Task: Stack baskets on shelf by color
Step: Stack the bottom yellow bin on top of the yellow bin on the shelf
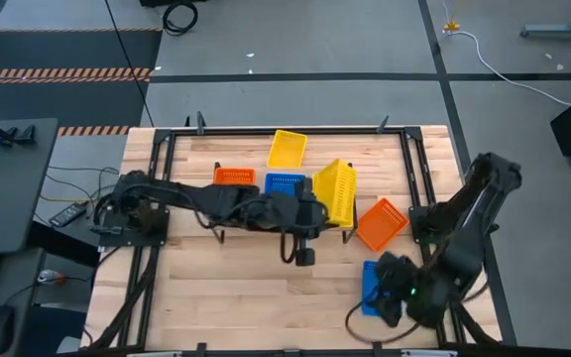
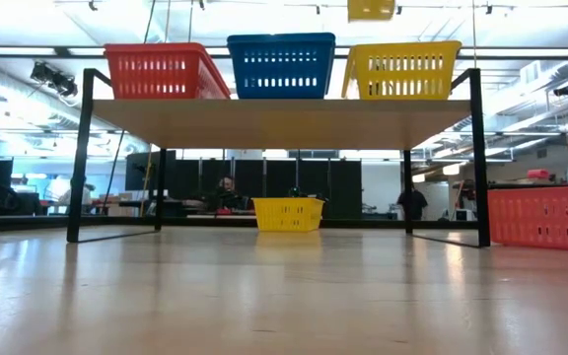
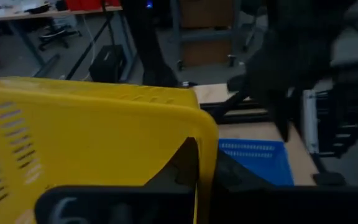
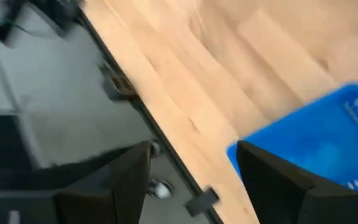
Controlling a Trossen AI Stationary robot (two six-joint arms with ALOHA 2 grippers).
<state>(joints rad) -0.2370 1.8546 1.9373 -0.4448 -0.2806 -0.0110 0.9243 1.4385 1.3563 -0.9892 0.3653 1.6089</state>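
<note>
The shelf [image 2: 284, 110] bears an orange basket [image 2: 166, 71], a blue basket [image 2: 282, 65] and a yellow basket [image 2: 402, 69] side by side. My left gripper [image 1: 317, 204] is shut on another yellow basket [image 1: 337, 191], held above the shelf's right end [image 2: 371, 8]. My right gripper [image 4: 194, 180] hangs open over the table's near right corner, beside a blue basket [image 4: 328, 137] that lies flat on the table [image 1: 370, 286]. Its fingers touch nothing. My left gripper holds the lifted yellow basket by the rim of one wall [image 3: 207, 146], coming at it nearly level from the table's left. The basket is clear of the shelf and tipped onto its side. The basket's own wall hides how the fingers sit on it.
One more yellow basket [image 1: 287, 149] lies on the table behind the shelf. An orange basket [image 1: 382, 223] lies to the shelf's right. A black frame [image 1: 419, 169] runs around the table's edges. Bare wood lies in front of the shelf.
</note>
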